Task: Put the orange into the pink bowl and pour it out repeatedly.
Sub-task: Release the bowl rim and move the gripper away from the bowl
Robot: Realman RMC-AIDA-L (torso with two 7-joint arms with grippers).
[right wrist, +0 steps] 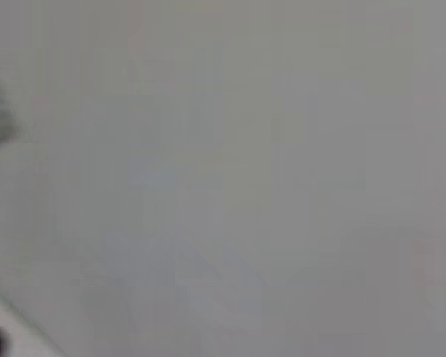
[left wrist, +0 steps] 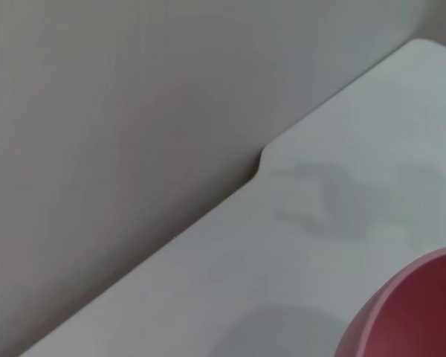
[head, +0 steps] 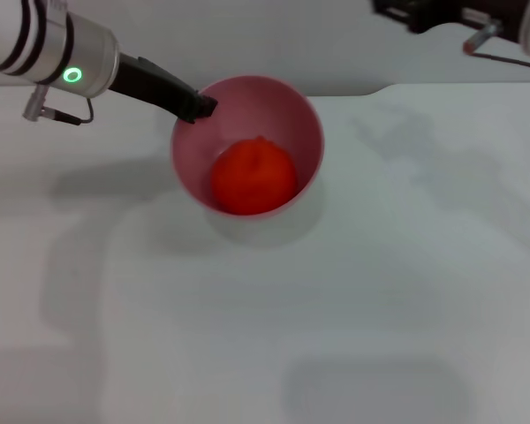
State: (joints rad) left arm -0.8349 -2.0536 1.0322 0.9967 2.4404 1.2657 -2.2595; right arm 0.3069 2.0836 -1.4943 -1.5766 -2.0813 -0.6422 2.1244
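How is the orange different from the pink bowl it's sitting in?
The orange is bright orange-red, while the pink bowl is pale pink. The orange is small and fits inside the bowl; the bowl is far wider. The orange is a lumpy solid ball, while the bowl is smooth and hollow. The left gripper grips the bowl's rim and touches no part of the orange. Both are round, and both are over the white table.

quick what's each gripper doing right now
Left gripper: shut on the rim of the pink bowl, which holds the orange.
Right gripper: not in view; arm moving at the far right.
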